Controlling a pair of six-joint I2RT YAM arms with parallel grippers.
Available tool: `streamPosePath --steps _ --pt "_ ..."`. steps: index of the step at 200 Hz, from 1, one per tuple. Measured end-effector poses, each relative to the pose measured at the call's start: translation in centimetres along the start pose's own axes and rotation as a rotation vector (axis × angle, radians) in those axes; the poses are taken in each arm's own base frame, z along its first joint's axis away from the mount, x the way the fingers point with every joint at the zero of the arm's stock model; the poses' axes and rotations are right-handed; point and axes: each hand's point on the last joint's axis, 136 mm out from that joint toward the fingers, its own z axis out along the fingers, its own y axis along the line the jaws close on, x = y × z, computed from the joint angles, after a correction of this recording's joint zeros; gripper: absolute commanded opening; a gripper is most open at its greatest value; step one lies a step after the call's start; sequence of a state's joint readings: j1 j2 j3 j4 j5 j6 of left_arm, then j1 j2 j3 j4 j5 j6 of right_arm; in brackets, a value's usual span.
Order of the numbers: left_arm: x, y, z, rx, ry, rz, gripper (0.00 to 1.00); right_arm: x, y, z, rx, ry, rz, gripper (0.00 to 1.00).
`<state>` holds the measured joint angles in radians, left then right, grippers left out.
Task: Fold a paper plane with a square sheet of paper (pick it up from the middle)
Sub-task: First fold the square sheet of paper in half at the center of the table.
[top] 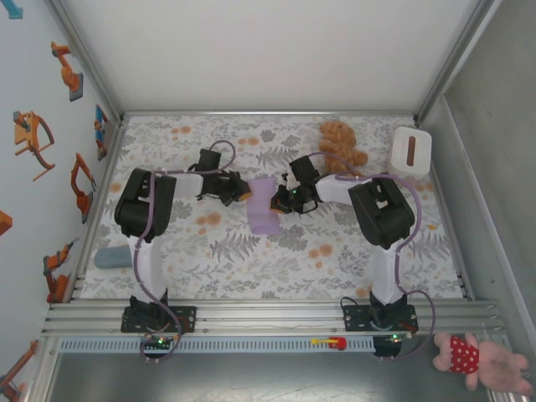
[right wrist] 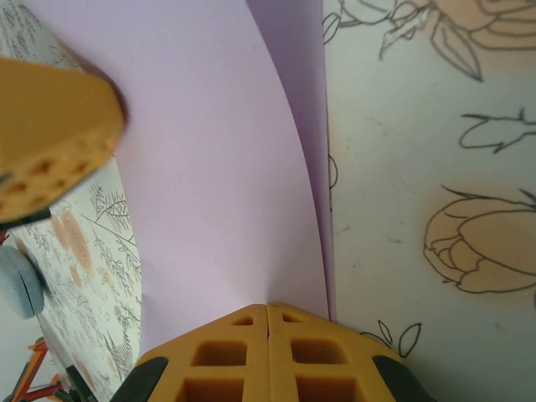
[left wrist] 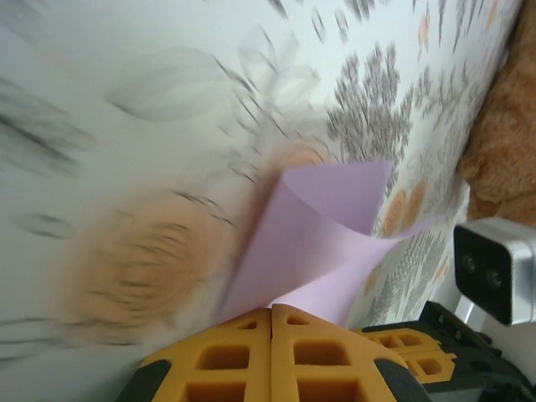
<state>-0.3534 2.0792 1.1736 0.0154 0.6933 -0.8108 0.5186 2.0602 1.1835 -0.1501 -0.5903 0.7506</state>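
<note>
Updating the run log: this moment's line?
left hand: shut on sheet | right hand: shut on sheet | sheet: curved, spanning both hands

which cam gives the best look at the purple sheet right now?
Top external: the whole sheet fits in frame, bent over mid-table. Left wrist shows just its curled end up close; right wrist shows a large, cropped stretch of the curve.

R gripper [right wrist: 268,311] clamped on curled lavender paper sheet [right wrist: 209,167].

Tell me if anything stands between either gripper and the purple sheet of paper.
Nothing visible does. The left gripper and the right gripper are each shut on an edge of the square sheet of paper, which curls between them.
</note>
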Motion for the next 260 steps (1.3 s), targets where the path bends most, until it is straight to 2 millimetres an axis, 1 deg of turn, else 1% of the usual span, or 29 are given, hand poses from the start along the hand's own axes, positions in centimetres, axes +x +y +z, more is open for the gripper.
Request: streamPosePath --steps 27,45,58,73,94,108,124,146,178,188,200,220,247,260 --pt "-2.6 1.7 -2.2 -0.011 -0.052 -0.03 0.01 0.0 0.0 0.0 0.0 0.0 -0.005 0.0" --pt "-3.6 2.3 -3.2 -0.035 -0.088 -0.041 0.01 0.0 0.0 0.0 0.0 0.0 -0.007 0.0" --pt "-3.7 1.8 -3.6 -0.037 -0.099 -0.033 0.01 0.0 0.0 0.0 0.0 0.0 -0.007 0.0" --pt "-3.2 0.2 -3.6 -0.017 -0.104 0.002 0.01 0.0 0.0 0.0 0.0 0.0 -0.007 0.0" --pt "-1.6 -2.8 -2.7 0.023 -0.088 0.06 0.01 0.0 0.0 0.0 0.0 0.0 -0.007 0.0" --pt "-0.4 -4.0 -1.6 0.038 -0.065 0.09 0.01 0.0 0.0 0.0 0.0 0.0 -0.007 0.0" --pt "0.5 -4.4 -0.2 0.034 -0.034 0.097 0.01 0.0 0.0 0.0 0.0 0.001 -0.009 0.0" --pt "0.3 -3.8 1.0 0.021 -0.02 0.085 0.01 0.0 0.0 0.0 0.0 0.001 -0.009 0.0" --pt "-1.3 -2.3 1.7 -0.015 -0.029 0.052 0.01 0.0 -0.1 0.0 0.001 0.0 -0.009 0.0" --pt "-1.9 -1.7 1.7 -0.027 -0.036 0.038 0.01 0.0 -0.1 0.0 0.0 0.001 -0.009 0.0" --pt "-2.3 -1.4 1.5 -0.021 -0.032 0.027 0.01 0.0 -0.1 0.0 0.001 0.001 -0.01 0.0" --pt "-3.8 -0.8 0.7 -0.027 -0.057 0.011 0.01 0.0 -0.1 0.0 0.001 0.001 -0.012 0.0" --pt "-7.1 0.6 -1.0 -0.042 -0.116 -0.022 0.01 0.0 -0.1 0.0 0.001 0.001 -0.012 0.0" --pt "-8.2 1.0 -1.6 -0.051 -0.134 -0.03 0.01 0.0 -0.1 0.0 0.001 0.001 -0.012 0.0"
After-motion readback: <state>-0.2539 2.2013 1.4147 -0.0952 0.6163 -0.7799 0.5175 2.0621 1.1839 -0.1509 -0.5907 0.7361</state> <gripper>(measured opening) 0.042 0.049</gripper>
